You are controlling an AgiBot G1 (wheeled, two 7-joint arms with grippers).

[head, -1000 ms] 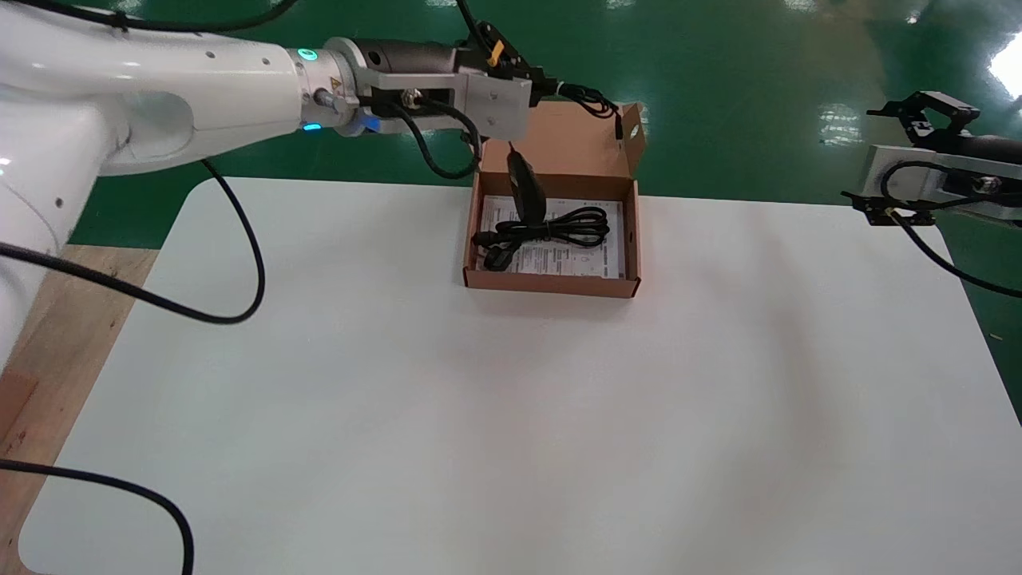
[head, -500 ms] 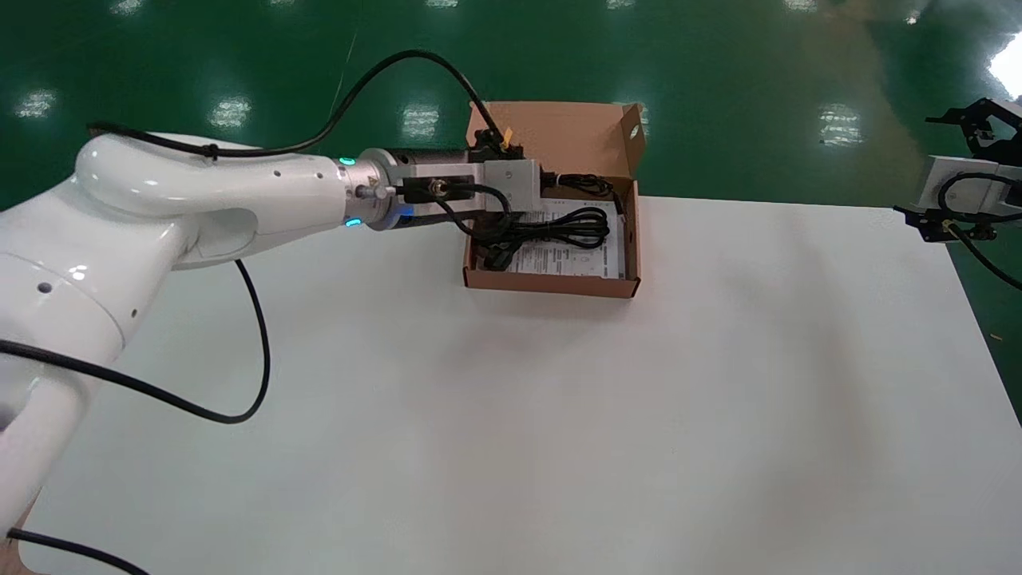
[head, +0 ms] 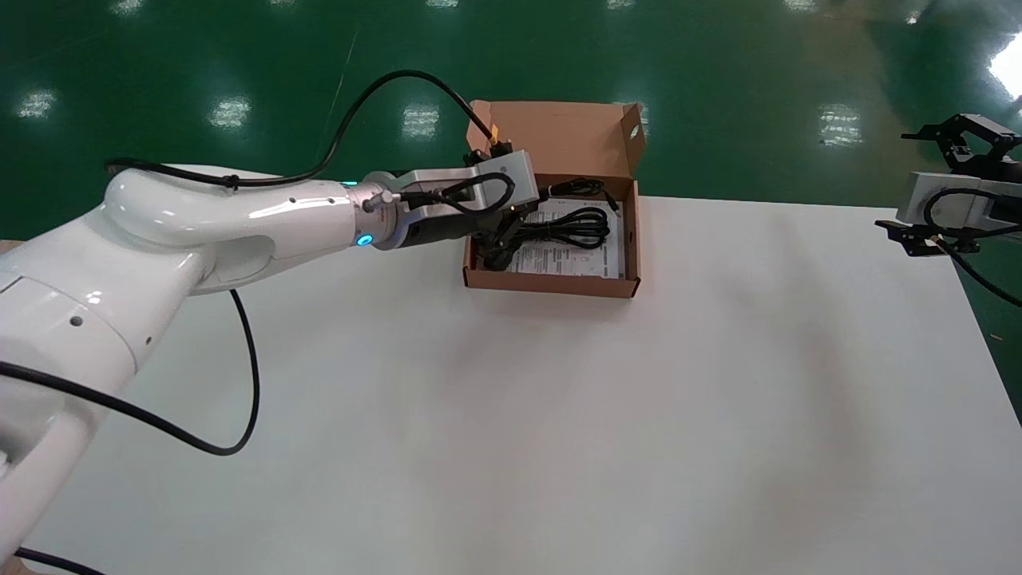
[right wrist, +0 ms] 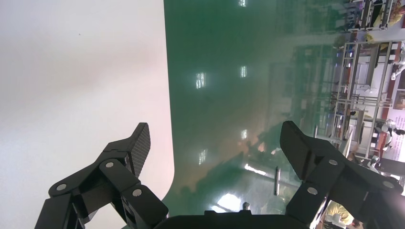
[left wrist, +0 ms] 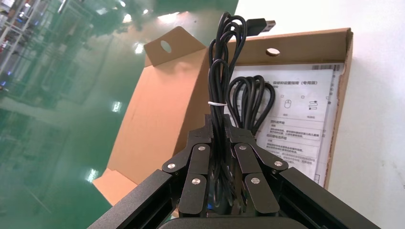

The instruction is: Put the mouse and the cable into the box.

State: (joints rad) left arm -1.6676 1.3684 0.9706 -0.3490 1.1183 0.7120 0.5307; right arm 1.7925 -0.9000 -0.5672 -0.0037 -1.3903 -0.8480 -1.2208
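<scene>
Green glossy floor (head: 718, 80) runs behind the white table (head: 511, 415) you are working on. At your far left the left arm (head: 239, 216) reaches across the table's back edge. It puts the left gripper (left wrist: 218, 131) over the left wall of the brown box (head: 551, 283), raised above it.

From the wrist camera you can see its fingers (left wrist: 197, 157) pressed together on a bundled black cord (left wrist: 219, 71). The bundle is bound by a thin white tie (left wrist: 216, 103) just ahead of the fingertips. It stands out straight beyond them and ends in a USB plug (left wrist: 261, 23) at its far tip.

You cannot pick out the mouse in any view. It may sit beneath the gripper, but that spot is hidden.

Just beside the gripper, on the side away from the arm, the cable (head: 571, 228) lies coiled inside the box. It rests on a printed sheet (head: 571, 255) that covers the box floor. The open lid (head: 559, 132) stands up behind the gripper, on the far side of the box.

Well apart at your far right, the right gripper (right wrist: 215, 133) hangs off the table's right edge, above the green floor. Its fingers are spread wide with nothing between them.
</scene>
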